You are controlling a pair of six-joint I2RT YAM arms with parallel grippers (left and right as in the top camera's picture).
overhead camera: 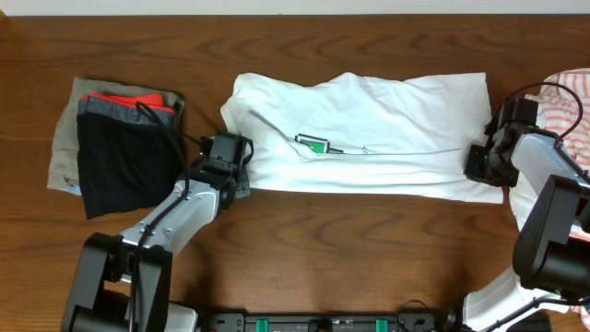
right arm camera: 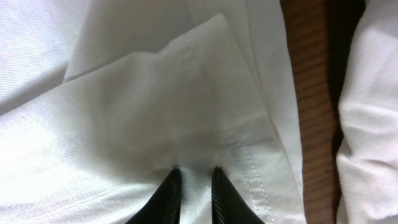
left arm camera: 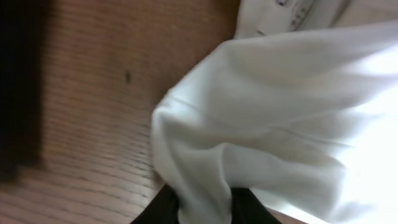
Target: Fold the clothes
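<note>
A white shirt [overhead camera: 369, 129] with a small green-and-black print [overhead camera: 315, 143] lies folded lengthwise across the table's middle. My left gripper [overhead camera: 232, 175] is at its left near corner, shut on a bunch of the white fabric [left arm camera: 205, 193]. My right gripper [overhead camera: 481, 164] is at the shirt's right near corner, its fingers [right arm camera: 194, 177] still part open around the hemmed edge [right arm camera: 249, 162]. A white orange-striped garment [overhead camera: 567, 97] lies at the right edge, partly behind the right arm.
A pile of folded clothes [overhead camera: 120, 138] in khaki, grey, orange and black sits at the left. Bare wooden table [overhead camera: 350, 249] runs along the front and back.
</note>
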